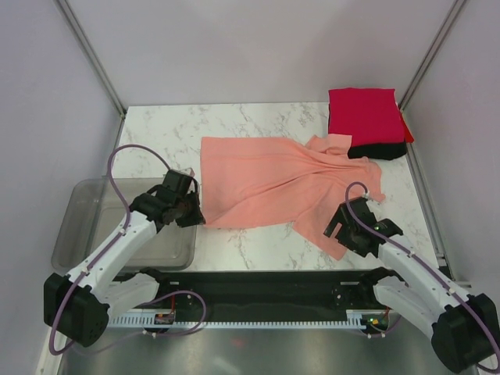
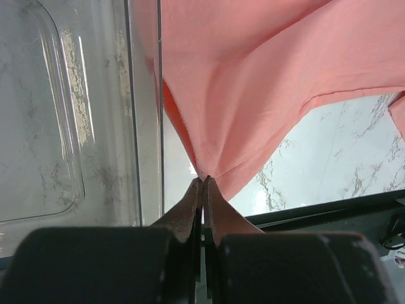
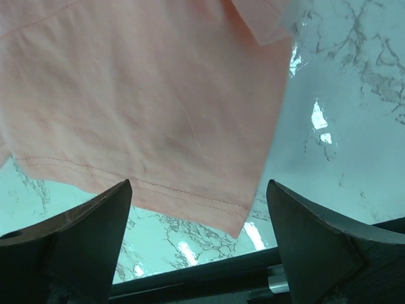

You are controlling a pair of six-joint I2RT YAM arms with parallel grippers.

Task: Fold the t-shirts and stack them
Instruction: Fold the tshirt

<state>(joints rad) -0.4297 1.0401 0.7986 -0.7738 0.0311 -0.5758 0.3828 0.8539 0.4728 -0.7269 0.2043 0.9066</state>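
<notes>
A salmon-pink t-shirt point(image 1: 273, 180) lies spread and rumpled across the middle of the marble table. My left gripper point(image 1: 190, 212) is shut on the shirt's near-left corner; the left wrist view shows the cloth point(image 2: 253, 82) pinched at the fingertips point(image 2: 204, 180) and lifted off the table. My right gripper point(image 1: 337, 232) stands open over the shirt's near-right corner, whose stitched hem point(image 3: 183, 196) lies flat between the two fingers point(image 3: 95, 218) without touching them. A folded bright red t-shirt point(image 1: 366, 116) rests on a black one point(image 1: 379, 151) at the far right.
A grey see-through plastic tub point(image 1: 86, 223) sits at the near left, under the left arm; its wall point(image 2: 142, 126) stands just left of the held corner. A black rail point(image 1: 258, 285) runs along the table's near edge. Frame posts rise at both back corners.
</notes>
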